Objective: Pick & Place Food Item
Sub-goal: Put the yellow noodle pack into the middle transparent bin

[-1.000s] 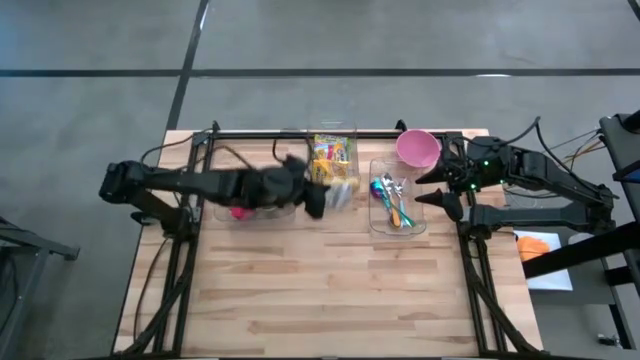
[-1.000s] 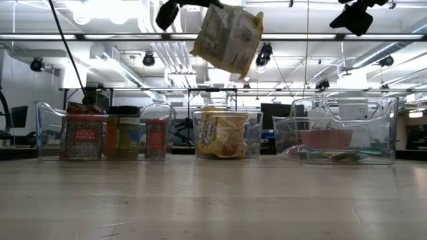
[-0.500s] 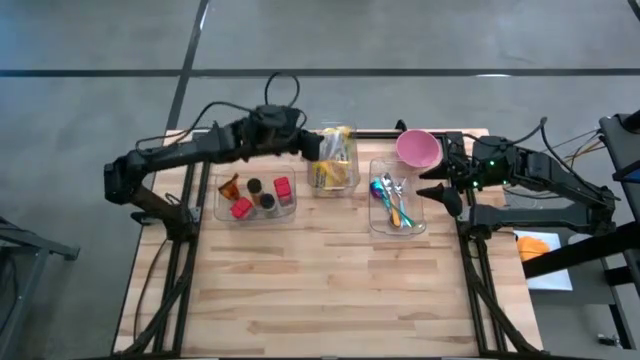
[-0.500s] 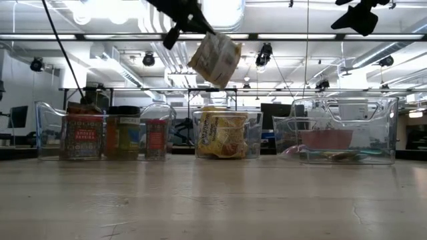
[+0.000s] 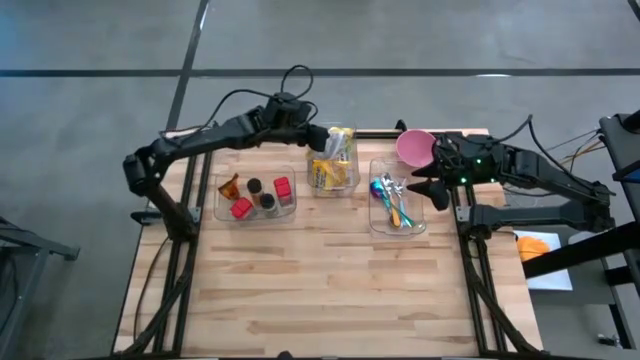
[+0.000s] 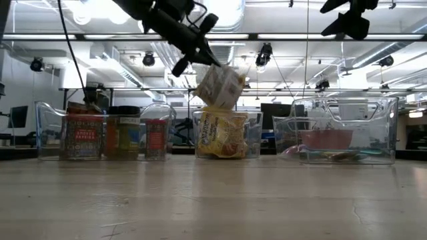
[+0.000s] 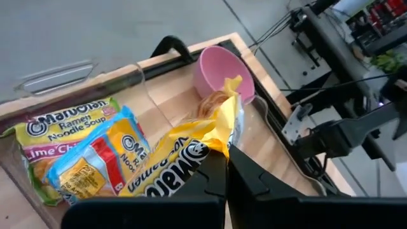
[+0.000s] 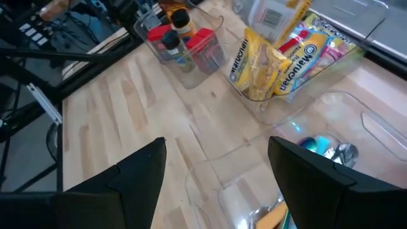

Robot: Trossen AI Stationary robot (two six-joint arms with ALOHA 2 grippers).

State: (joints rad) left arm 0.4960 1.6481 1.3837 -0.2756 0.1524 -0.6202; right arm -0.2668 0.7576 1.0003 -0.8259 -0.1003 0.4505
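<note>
Job: pick up a food pack and put it down somewhere.
Left gripper [image 6: 200, 53]: it is up over the middle bin [image 5: 333, 186], and its jaws are pressed together on the top edge of a noodle pack [image 6: 219, 87].
Noodle pack: it hangs in the air, tilted, just above the other noodle packs [image 6: 222, 134] that sit in the middle bin – it is not resting on them, as far as the low view shows.
Right gripper [image 5: 424, 180]: it waits over the right side of the tabletop [image 5: 330, 290], near the pink bowl [image 5: 416, 149] and the spoon bin [image 5: 397, 222]; its jaws are spread and hold nothing.
Done so far: the pick looks done – the pack is pinched and off the tabletop.
Left to do: the pack must go down to its place and be let go. My guess is that the place is the middle bin, since the pack hangs right over it, but the job line does not say.
Other things: a bin with jars [image 5: 255, 198] sits left of the middle bin.
Hard to see: from above, the arm covers part of the held pack, so its edges mix with the packs below. In the left wrist view the dark fingers [image 7: 245, 172] hide the spot where they pinch the wrapper. I cannot tell how big the gap is between the pack and the pile.
</note>
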